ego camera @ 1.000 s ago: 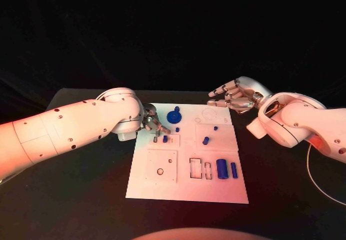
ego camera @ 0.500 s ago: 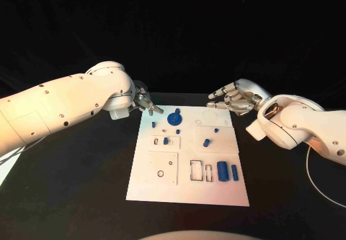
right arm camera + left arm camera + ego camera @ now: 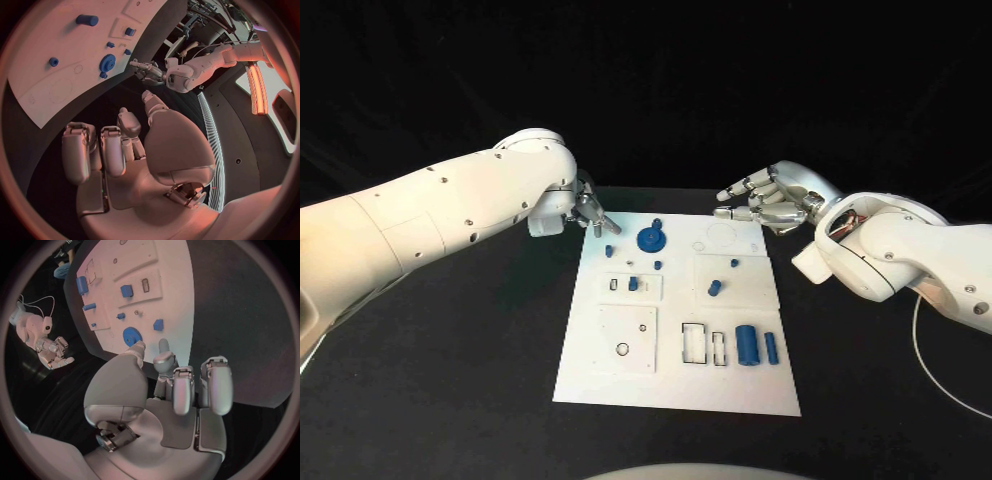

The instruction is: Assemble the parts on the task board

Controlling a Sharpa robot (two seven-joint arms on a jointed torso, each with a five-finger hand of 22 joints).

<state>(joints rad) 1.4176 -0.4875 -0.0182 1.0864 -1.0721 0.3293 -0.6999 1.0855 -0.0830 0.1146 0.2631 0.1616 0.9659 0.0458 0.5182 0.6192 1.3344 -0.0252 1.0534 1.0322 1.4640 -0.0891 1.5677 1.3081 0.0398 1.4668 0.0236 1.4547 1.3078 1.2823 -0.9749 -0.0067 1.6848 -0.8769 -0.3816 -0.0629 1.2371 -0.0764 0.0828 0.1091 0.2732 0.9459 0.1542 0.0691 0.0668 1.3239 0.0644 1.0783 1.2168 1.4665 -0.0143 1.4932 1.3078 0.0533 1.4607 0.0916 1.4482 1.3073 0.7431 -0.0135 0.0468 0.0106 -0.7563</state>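
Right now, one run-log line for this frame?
left hand: empty, at task board far-left corner | right hand: empty, off far-right corner | blue gear: on board

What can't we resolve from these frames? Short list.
- Left hand, head view: fingertips bunch at the task board corner; whether they pinch a part is too small to tell. Left wrist view shows nothing in it.
- Small blue part near that corner: too small to identify.
- Right hand, head view: palm side faces away; right wrist view shows it holding nothing.

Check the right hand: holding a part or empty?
Empty. The right hand hovers off the task board's far right corner with fingers apart, and the right wrist view shows nothing between its fingers.
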